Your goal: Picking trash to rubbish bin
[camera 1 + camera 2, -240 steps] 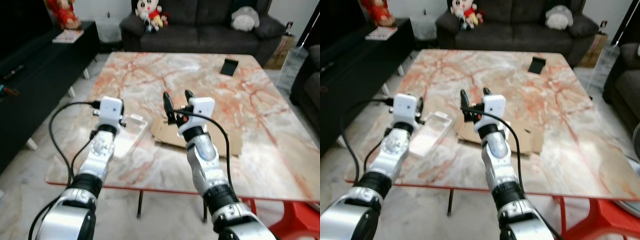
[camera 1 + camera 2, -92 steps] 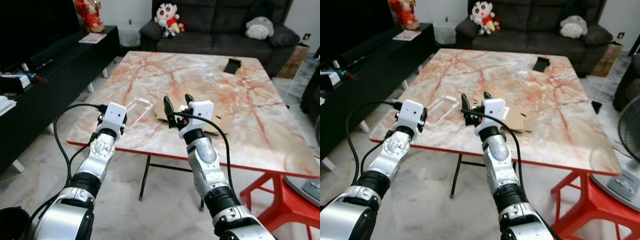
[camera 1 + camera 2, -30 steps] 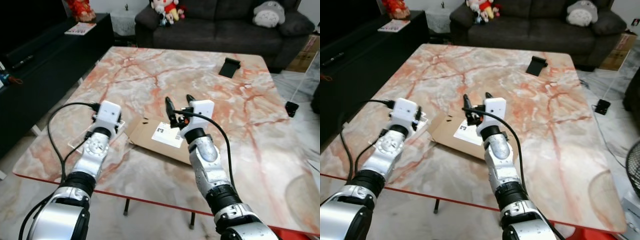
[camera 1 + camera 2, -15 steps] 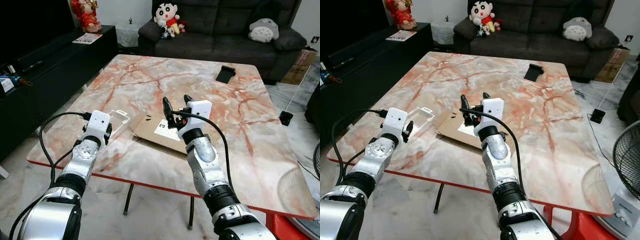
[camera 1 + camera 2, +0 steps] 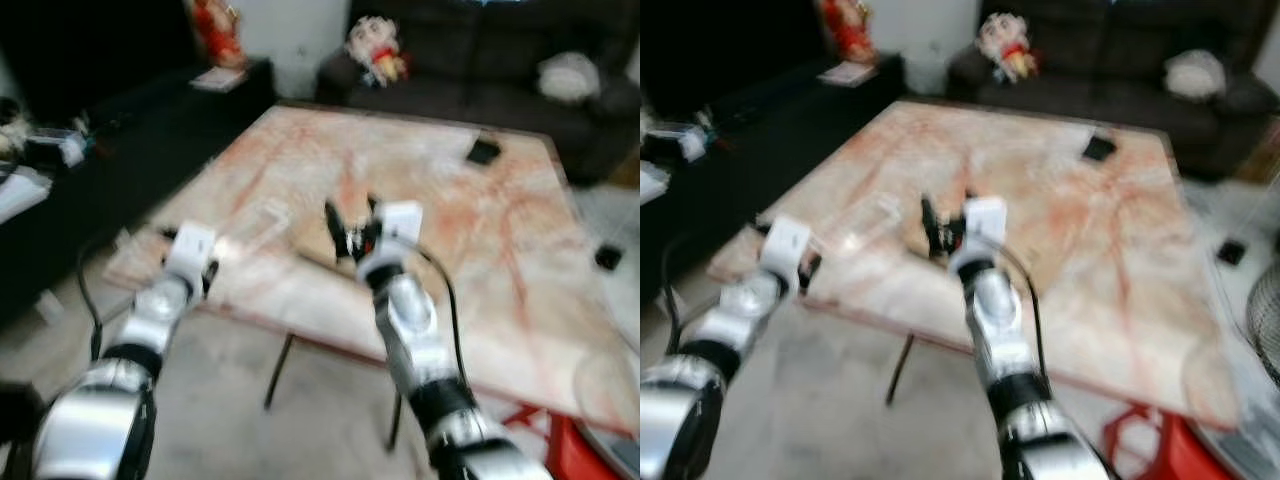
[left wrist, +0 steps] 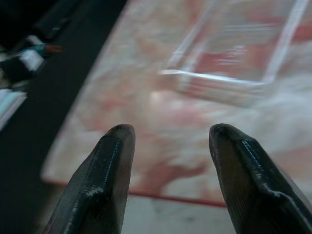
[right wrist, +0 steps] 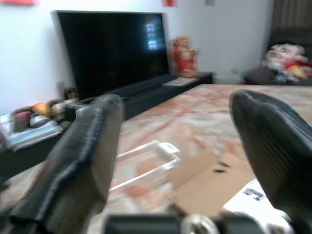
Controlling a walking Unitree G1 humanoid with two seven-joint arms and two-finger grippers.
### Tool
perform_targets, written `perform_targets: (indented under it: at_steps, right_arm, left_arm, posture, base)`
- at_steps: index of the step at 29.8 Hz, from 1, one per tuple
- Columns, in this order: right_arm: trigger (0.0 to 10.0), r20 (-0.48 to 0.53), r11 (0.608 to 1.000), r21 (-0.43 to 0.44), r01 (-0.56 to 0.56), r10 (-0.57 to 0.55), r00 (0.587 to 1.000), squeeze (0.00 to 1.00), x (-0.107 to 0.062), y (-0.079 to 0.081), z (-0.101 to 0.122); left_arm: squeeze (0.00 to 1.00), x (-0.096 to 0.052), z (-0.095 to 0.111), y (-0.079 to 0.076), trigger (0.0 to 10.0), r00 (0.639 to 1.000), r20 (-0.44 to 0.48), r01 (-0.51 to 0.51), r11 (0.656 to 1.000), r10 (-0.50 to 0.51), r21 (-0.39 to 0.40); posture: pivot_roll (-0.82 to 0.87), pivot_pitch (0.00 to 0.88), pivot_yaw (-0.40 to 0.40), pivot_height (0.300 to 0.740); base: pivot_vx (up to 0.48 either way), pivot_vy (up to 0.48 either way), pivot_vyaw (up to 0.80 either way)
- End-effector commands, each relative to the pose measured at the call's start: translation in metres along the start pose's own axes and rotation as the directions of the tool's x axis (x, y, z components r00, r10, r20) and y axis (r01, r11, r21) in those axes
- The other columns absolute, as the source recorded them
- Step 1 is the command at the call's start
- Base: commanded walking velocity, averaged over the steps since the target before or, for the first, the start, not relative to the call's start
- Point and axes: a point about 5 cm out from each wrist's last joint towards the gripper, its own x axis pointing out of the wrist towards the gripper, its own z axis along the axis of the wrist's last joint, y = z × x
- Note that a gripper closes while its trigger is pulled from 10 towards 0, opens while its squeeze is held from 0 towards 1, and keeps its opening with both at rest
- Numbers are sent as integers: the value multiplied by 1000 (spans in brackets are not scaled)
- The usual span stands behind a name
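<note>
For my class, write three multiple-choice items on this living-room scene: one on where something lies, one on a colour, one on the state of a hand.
1. The clear plastic tray lies
A. on the marble table
B. on the sofa
C. on the floor

2. The flattened box is
A. blue
B. brown
C. green

3. The left hand is
A. shut on the tray
B. shut on cardboard
C. open, holding nothing

Answers:
1 A, it rests on the veined tabletop.
2 B, plain brown cardboard.
3 C, its fingers stand apart short of the tray.

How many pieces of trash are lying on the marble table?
2. A clear plastic tray lies near the table's left edge, ahead of the left gripper. A flat cardboard piece lies beside it, before the right gripper. The blur may hide more.
</note>
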Motion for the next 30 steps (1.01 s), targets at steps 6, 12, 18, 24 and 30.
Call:
perform_targets:
  at_steps: [6, 12, 18, 24, 30]
  right_arm:
    - [10000, 19, 1000, -4, 6, -6, 1000, 0, 3, -2, 6]
    - [10000, 22, 1000, -3, 14, -14, 1000, 0, 2, -3, 6]
    - [10000, 22, 1000, -4, 14, -14, 1000, 0, 3, -4, 7]
    - [10000, 24, 1000, -9, 2, -1, 1000, 0, 4, -1, 8]
    - [10000, 33, 999, -35, -29, 30, 999, 0, 5, 5, 9]
  left_arm:
    - [0, 5, 34, 2, 10000, 988, 147, -38, 999, 43, -34]
    - [0, -1, 53, 2, 10000, 933, 323, -105, 979, 157, -173]
    - [0, -7, 62, 6, 10000, 885, 398, -155, 958, 243, -239]
    - [0, -10, 68, 11, 10000, 856, 435, -185, 951, 279, -247]
    - [0, -11, 70, 15, 10000, 844, 443, -214, 947, 303, -242]
  posture:
    - [-35, 18, -6, 740]
    - [-37, 20, -2, 740]
    - [-34, 25, -4, 740]
    - [-30, 24, -6, 740]
    - [-26, 21, -2, 740]
  base:
    - [0, 0, 0]
    - [0, 0, 0]
    - [81, 0, 0]
    - [298, 0, 0]
    - [330, 0, 133]
